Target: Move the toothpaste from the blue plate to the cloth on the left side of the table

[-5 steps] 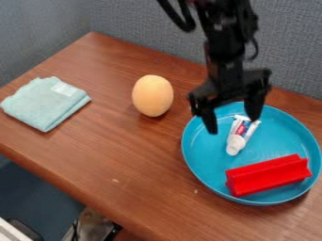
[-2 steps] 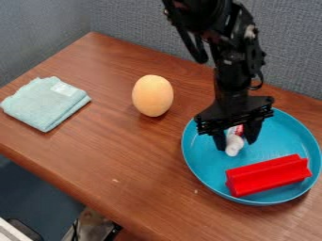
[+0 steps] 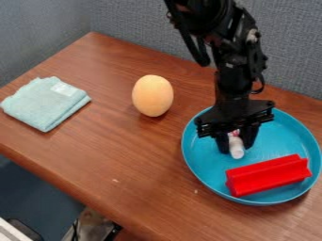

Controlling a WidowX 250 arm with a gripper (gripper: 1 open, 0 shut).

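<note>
The toothpaste [image 3: 234,145], a small white tube, lies in the blue plate [image 3: 205,162] at the right of the table [image 3: 113,141]. My gripper [image 3: 236,129] has come down into the plate right over the tube. Its dark fingers [image 3: 217,130] stand on either side of the tube's upper half and hide it, so only the lower end shows. The jaws are narrowed but still apart, and I cannot see them pressing on the tube. The cloth [image 3: 44,102], a folded teal towel, lies at the far left of the table, far from the gripper.
A red rectangular block [image 3: 268,175] lies in the plate just below and right of the tube. An orange egg shape [image 3: 152,95] stands on the wood between plate and cloth. The table's front edge runs diagonally along the lower left.
The gripper dropped from just above the plate down onto the toothpaste, and its fingers have drawn closer together around the tube. The tube has shifted slightly; the block, egg and cloth have not moved.
</note>
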